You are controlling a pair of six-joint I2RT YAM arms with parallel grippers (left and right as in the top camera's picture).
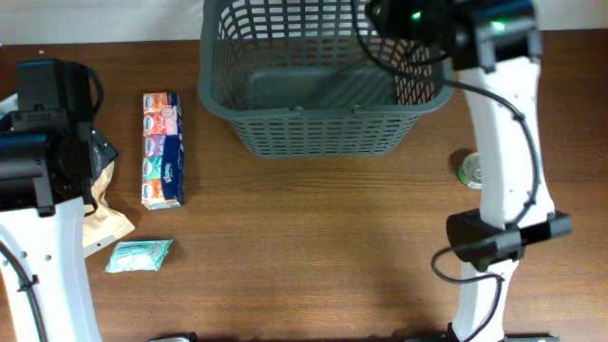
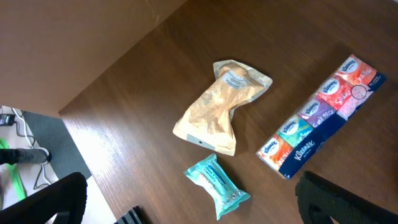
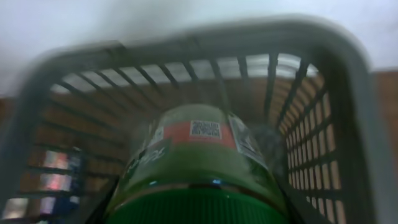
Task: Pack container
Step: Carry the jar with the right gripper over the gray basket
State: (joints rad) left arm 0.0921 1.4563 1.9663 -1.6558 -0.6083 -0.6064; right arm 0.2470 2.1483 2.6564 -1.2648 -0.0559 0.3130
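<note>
Nearest you, well to the left of the container [image 1: 313,114] and closer in than it, a small teal packet [image 1: 140,255] lies flat on the counter [image 1: 313,247]. Just beside it is a crumpled tan pouch [image 1: 103,226], partly under the left arm [image 1: 43,256]. Your left gripper [image 2: 189,186] hangs above these two with its jaws wide apart and holds nothing. Its dark fingers [image 2: 43,202] frame the left wrist view.

Next out, left of the container and apart from it, a long tissue multipack [image 1: 161,149] lies lengthwise. Its far end is about level with the container's front wall.

Right of the container, near its front right corner, stands a small tin can [image 1: 471,171], partly hidden by the right arm [image 1: 503,142].

Farthest out, the container stands upright on the counter, rim up. Your right gripper [image 1: 410,21] is over its right rear part, closed on a green-lidded jar [image 3: 196,168]. In the right wrist view the lid faces the camera and the jar's other end points into the container, with lattice walls all round. That view is blurred, so you cannot tell whether the jar touches the bottom.
</note>
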